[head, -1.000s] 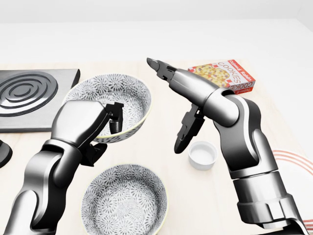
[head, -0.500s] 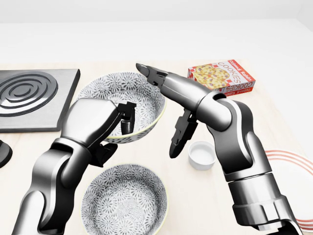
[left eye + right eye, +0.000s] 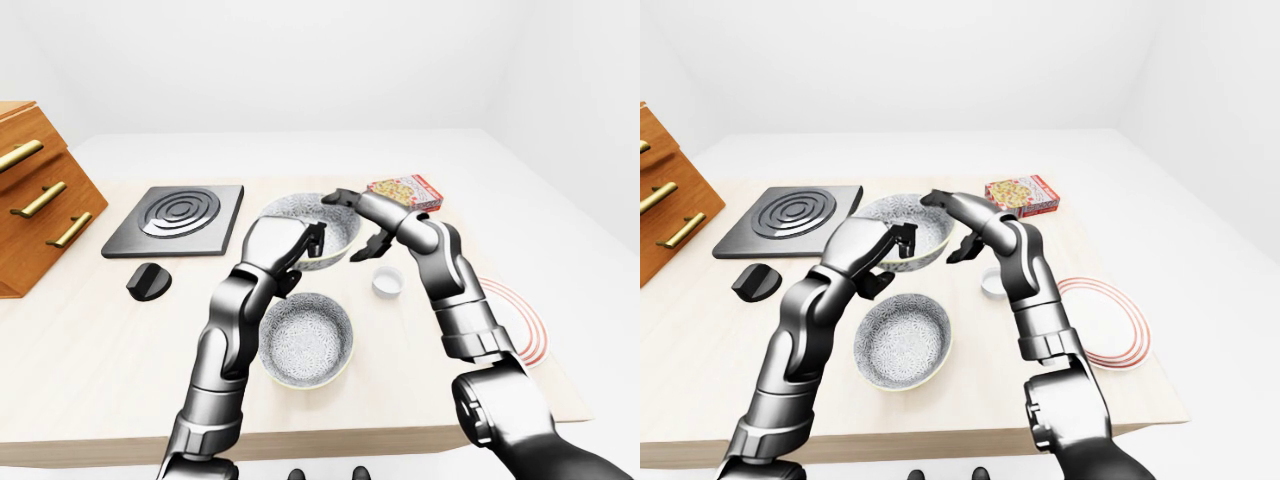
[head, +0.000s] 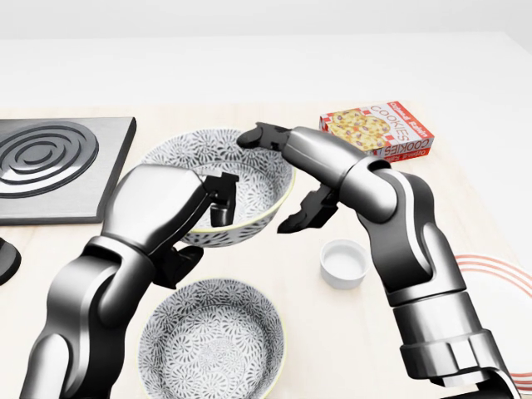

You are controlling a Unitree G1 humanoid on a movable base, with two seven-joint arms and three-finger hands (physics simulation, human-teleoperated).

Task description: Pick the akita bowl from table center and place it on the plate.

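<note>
The akita bowl (image 4: 208, 158), white with a grey floral pattern, hangs tilted above the table at the centre of the head view. My left hand (image 4: 219, 201) is shut on its near rim, fingers pinching the wall. My right hand (image 4: 270, 181) is open at the bowl's right rim, with one finger (image 4: 253, 135) over the top edge and the others (image 4: 301, 218) below its outer wall. The plate (image 3: 1105, 320), white with red rings, lies flat at the table's right edge, right of both hands.
A second patterned bowl (image 4: 212, 341) sits on the table below the held one. A small white cup (image 4: 345, 263) stands under my right forearm. A cookies box (image 4: 378, 129), a black burner (image 4: 50, 162), a black knob (image 3: 148, 281) and a wooden drawer unit (image 3: 35, 200) lie around.
My left hand has carried the bowl rightward. My right hand has swung down and left, and its fingers now straddle the bowl's right rim instead of standing apart from it.
</note>
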